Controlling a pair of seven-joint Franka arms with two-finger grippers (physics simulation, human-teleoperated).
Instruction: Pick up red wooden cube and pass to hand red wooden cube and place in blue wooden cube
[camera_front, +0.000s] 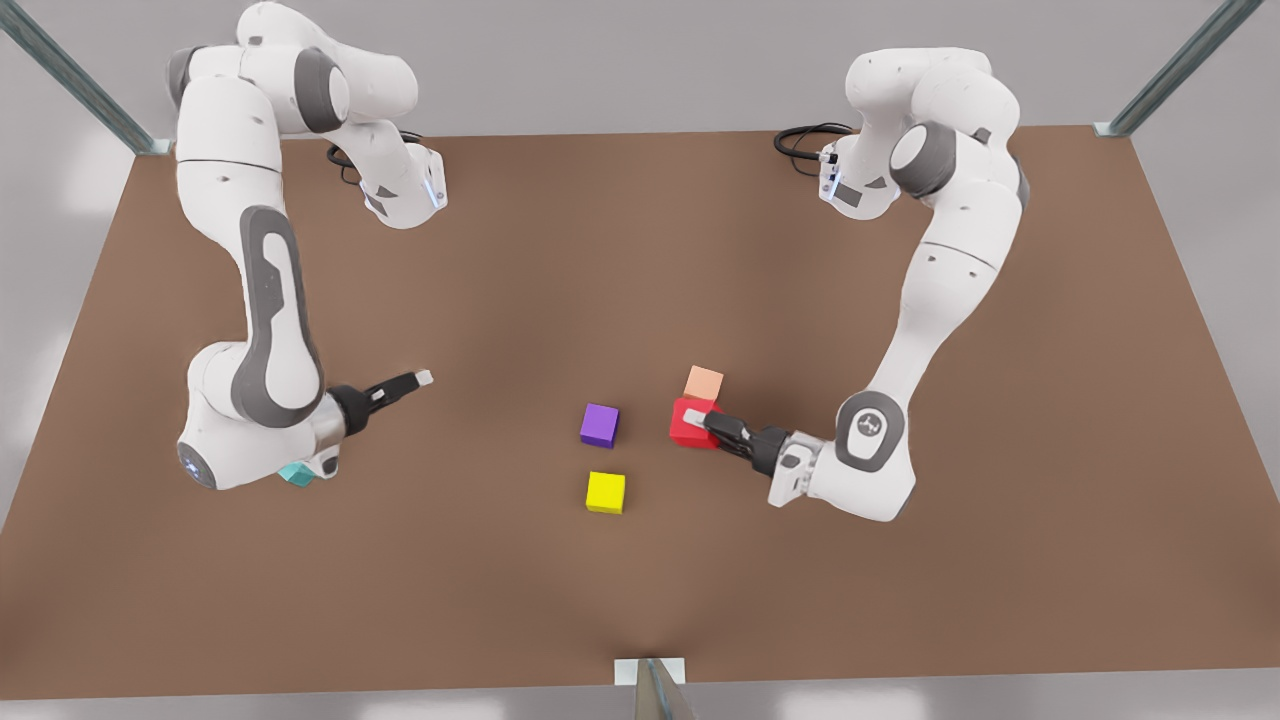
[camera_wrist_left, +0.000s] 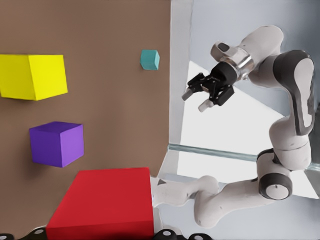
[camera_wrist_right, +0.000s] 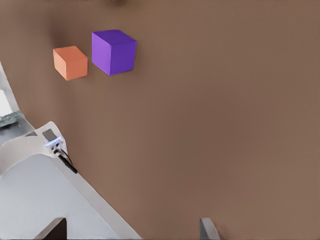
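So the task has started, going by this. The left gripper (camera_front: 703, 420) is at the red cube (camera_front: 688, 428), which is just beside the purple cube (camera_front: 599, 425) on the front view's right. In the left wrist view its jaws sit one on each side of the cube and look closed onto it. The cube is off the desk (camera_front: 900, 600) already, so I'd call it grasped and picked up.

What's left is the handover, then setting it down at the blue cube (camera_front: 297, 474).

The right gripper (camera_front: 424, 378) hangs well off from the purple cube on the front view's left. Its fingers are spread and it holds nothing, so it's just waiting.

The blue cube is even farther out from the purple cube that way, tucked right under the right arm's wrist. To me that looks like the awkward part, since the arm probably has to get clear before anything lands there.

Clutter-wise:
- An orange cube (camera_front: 704, 382) is a bit past the red one from the purple cube, alone on the desk.
- A yellow cube (camera_front: 605, 492) is near the purple cube on the camera side.

A straight pass across goes over the purple cube, so I'd want some height.
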